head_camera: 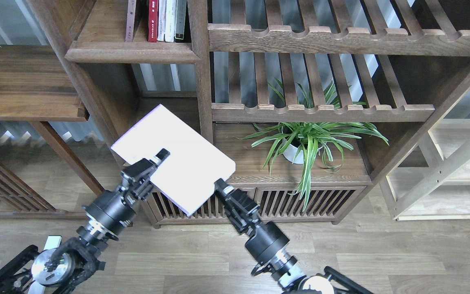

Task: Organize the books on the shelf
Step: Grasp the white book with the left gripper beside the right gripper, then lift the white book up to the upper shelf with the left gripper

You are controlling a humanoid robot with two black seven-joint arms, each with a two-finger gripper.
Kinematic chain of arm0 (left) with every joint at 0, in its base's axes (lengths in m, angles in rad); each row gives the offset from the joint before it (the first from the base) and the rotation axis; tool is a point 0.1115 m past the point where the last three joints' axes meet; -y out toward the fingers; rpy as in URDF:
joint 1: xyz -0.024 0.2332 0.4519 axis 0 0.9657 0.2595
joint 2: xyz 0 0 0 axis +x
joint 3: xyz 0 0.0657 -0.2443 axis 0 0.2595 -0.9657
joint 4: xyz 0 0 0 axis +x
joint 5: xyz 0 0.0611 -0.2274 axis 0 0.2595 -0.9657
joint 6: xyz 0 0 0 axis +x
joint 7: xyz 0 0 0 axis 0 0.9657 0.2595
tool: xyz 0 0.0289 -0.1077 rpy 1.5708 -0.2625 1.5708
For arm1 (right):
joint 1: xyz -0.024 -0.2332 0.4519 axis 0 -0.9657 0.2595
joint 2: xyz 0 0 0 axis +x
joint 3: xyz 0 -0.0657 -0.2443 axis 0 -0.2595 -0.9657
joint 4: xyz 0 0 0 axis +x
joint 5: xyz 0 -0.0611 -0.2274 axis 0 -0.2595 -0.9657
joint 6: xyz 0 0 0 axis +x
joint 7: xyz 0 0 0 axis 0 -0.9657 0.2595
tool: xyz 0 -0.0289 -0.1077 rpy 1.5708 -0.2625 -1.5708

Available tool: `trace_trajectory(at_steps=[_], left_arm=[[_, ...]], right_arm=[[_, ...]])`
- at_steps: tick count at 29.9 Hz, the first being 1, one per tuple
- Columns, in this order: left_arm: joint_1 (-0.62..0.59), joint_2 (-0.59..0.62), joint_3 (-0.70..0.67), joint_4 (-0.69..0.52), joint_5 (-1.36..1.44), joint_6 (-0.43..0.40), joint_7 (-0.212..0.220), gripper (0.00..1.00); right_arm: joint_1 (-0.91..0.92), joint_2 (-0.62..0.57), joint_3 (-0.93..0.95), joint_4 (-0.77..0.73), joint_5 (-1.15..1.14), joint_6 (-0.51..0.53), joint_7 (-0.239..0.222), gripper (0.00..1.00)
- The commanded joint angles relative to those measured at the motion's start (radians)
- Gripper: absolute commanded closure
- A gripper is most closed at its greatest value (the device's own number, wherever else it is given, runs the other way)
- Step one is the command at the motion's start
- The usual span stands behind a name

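I hold a pale lavender-white book (pixel 174 159) flat and tilted in front of the lower cabinet. My left gripper (pixel 155 161) is shut on its left edge, with one finger (pixel 161 154) lying on the cover. My right gripper (pixel 220 185) is at the book's lower right edge; its fingers no longer overlap the cover, and its grip is unclear. The shelf (pixel 131 53), a dark-brown board with a rounded front edge, is at the upper left. A red book (pixel 152 20), white books (pixel 165 18) and a brownish leaning book (pixel 130 20) stand on it.
A potted spider plant (pixel 300 143) stands on the cabinet top, right of the book. Slatted racks (pixel 320 110) with scalloped rails are above it. A vertical post (pixel 202 81) splits the unit. Another board (pixel 27 106) is at far left, and a pale wood frame (pixel 443 171) at right.
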Motion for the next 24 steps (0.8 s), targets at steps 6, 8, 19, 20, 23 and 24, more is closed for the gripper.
trace_trajectory(at_steps=[6, 8, 19, 20, 23, 24], left_arm=[[0.016, 0.101, -0.064, -0.008, 0.158, 0.000, -0.035, 0.98], [0.013, 0.115, -0.090, -0.028, 0.201, 0.000, -0.034, 0.98], [0.016, 0.284, -0.291, -0.275, 0.580, 0.000, -0.015, 0.98], [0.017, 0.284, -0.327, -0.298, 0.646, 0.000, -0.003, 0.98], [0.023, 0.275, -0.413, -0.353, 0.757, 0.000, 0.040, 0.98], [0.026, 0.273, -0.432, -0.370, 0.781, 0.000, 0.049, 0.98]], right_arm=[[0.000, -0.038, 0.162, -0.100, -0.001, 0.016, -0.004, 0.00], [0.000, -0.039, 0.172, -0.103, -0.001, 0.016, -0.004, 0.00], [0.006, -0.038, 0.202, -0.137, 0.002, 0.015, -0.005, 0.00], [0.012, -0.038, 0.202, -0.143, 0.003, 0.015, -0.005, 0.00], [0.019, -0.036, 0.205, -0.155, 0.007, 0.015, -0.005, 0.00], [0.021, -0.036, 0.205, -0.157, 0.010, 0.015, -0.005, 0.00]])
